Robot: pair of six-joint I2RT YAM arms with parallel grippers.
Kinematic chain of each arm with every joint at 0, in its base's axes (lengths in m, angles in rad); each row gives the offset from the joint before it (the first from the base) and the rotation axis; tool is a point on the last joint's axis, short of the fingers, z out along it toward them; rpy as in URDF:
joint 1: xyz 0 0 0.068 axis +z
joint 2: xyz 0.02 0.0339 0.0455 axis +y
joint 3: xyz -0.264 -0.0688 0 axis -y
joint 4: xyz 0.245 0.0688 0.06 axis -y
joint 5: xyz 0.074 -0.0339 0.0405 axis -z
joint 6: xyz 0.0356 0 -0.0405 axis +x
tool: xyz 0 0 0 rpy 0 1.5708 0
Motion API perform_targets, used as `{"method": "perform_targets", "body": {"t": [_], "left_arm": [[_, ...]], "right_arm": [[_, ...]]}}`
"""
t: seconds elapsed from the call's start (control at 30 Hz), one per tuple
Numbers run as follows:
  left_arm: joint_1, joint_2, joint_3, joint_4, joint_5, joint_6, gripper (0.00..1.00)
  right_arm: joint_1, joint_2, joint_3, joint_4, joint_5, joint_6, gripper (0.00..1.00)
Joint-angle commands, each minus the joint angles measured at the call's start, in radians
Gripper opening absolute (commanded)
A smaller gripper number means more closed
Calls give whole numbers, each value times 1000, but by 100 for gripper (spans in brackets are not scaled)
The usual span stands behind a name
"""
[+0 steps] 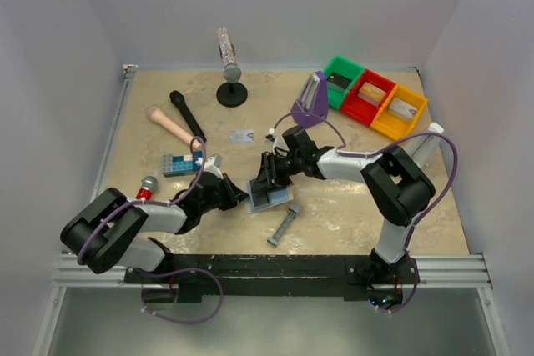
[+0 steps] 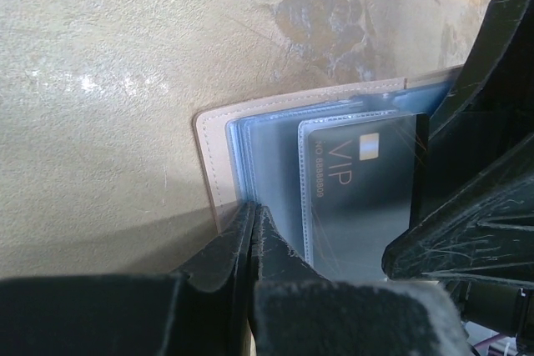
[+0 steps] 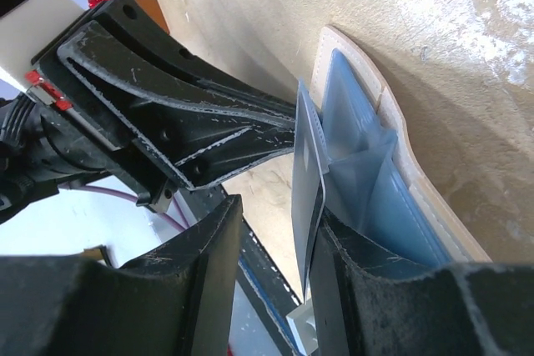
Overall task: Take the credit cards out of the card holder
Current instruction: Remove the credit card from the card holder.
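Two claws met at the card holder (image 1: pixel 275 199), which lay open on the counter (image 1: pixel 350 206) just below the middle of the overhead view. The card holder was a thin folding wallet, with a tan stitched border (image 2: pixel 219 164) round a pale blue-grey inside and clear plastic pockets layered one over another. In the left wrist view a black card (image 2: pixel 350 206) sat flat under one clear pocket, printed with "VIP", a small row of figures and a pale chip mark.

The left claw (image 1: pixel 240 193) came in from the left of the overhead view. Its fingers (image 2: pixel 253 231) were pressed together on the near edge of the card holder, pinching the border and pocket sheet.

The right claw (image 1: pixel 265 179) reached down onto the card holder from the upper right. In its own wrist view the claw (image 3: pixel 275 214) stood partly apart, with a dark card (image 3: pixel 307 172) on edge between the fingers, raised from the blue pockets (image 3: pixel 367 139). That card leaned against the right-hand finger (image 3: pixel 342 239), and a gap showed on its other side. Whether it was the "VIP" card could not be told.

A silver card (image 1: pixel 241 135) lay alone on the counter above the card holder, well apart from it. A blue brick (image 1: pixel 179 164) sat to the left, and a grey bar (image 1: pixel 284 227) lay just below the card holder.
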Motion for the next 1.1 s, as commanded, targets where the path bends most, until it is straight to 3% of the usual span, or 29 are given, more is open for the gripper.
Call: {"method": "perform_targets", "body": {"t": [0.0, 0.8, 1.07], "left_arm": [[-11, 45, -29, -78, -23, 12, 0], [-11, 64, -47, -66, -32, 12, 0], [-11, 50, -53, -65, -35, 10, 0]], "right_arm": [[-8, -53, -3, 0, -18, -24, 40], [-38, -118, -29, -74, 14, -71, 37], [-42, -124, -35, -82, 24, -76, 31]]}}
